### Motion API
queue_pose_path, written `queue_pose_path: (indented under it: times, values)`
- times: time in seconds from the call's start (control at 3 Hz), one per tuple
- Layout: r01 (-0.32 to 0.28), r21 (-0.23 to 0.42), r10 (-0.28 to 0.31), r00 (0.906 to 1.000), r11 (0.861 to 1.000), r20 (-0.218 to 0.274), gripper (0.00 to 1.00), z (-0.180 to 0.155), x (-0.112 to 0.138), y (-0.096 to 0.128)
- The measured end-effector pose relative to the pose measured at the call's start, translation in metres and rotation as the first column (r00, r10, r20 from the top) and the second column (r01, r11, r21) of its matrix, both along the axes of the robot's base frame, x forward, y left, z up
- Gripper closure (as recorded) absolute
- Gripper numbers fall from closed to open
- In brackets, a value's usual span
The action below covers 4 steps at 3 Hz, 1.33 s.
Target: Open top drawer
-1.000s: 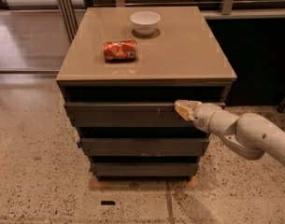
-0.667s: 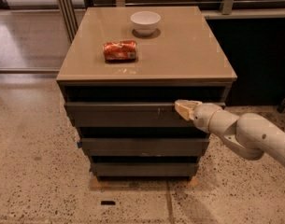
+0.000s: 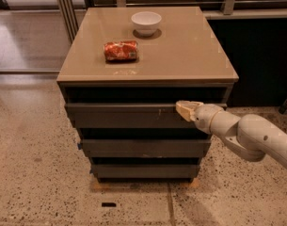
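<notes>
nothing seen to shift in the last second; top drawer not yet drawn out

no change of place is detected between the earlier pictures and now. the hand (image 3: 183,110) is found at the same spot against the right part of the top drawer (image 3: 119,116). the drawer front is seen on the same line beneath the bench (image 3: 185,55). the red can (image 3: 120,51) and the white bowl (image 3: 146,22) on the bench are likewise unmoved.

the top drawer is located directly below the dark gap under the bench top, above the two narrower drawer fronts (image 3: 145,148). its front is shown flat and face-on, and no interior is exposed. whether it stands a little proud of the lower fronts cannot be decided from this view.

the hand is carried at the end of the pale arm (image 3: 256,138), which is brought in from the right. its tip is laid at the upper edge of the drawer front, right of centre, touching or nearly touching. the hand is pressed together.

as a judgement, the approach is taken as done and contact as made or nearly made. the pull itself is taken as not begun, or barely so. nearly the whole task is therefore left. a hold must be secured on the handleless front, likely at its top edge. the drawer must then be drawn outward until its inside is laid open.
</notes>
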State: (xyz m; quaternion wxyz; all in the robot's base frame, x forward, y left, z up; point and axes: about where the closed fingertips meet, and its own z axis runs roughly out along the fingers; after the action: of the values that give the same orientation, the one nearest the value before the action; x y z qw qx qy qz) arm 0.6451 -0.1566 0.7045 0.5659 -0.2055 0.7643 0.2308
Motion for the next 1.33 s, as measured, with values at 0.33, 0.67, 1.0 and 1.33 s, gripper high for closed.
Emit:
queue_pose_path:
  times: [0.33,0.67,1.0,1.33]
  values:
    - [-0.018,0.010,0.018,0.9998,1.000,-0.006,1.00,0.000,0.000,0.005]
    - [-0.027,0.024,0.026,0.9988,0.999,0.041,1.00,0.024,-0.001,0.003]
    - [-0.003,0.032,0.000,0.9960,0.999,0.089,1.00,0.044,0.003,-0.003]
    - [-0.004,0.033,0.001,0.9959,0.999,0.091,1.00,0.045,0.003,-0.003]
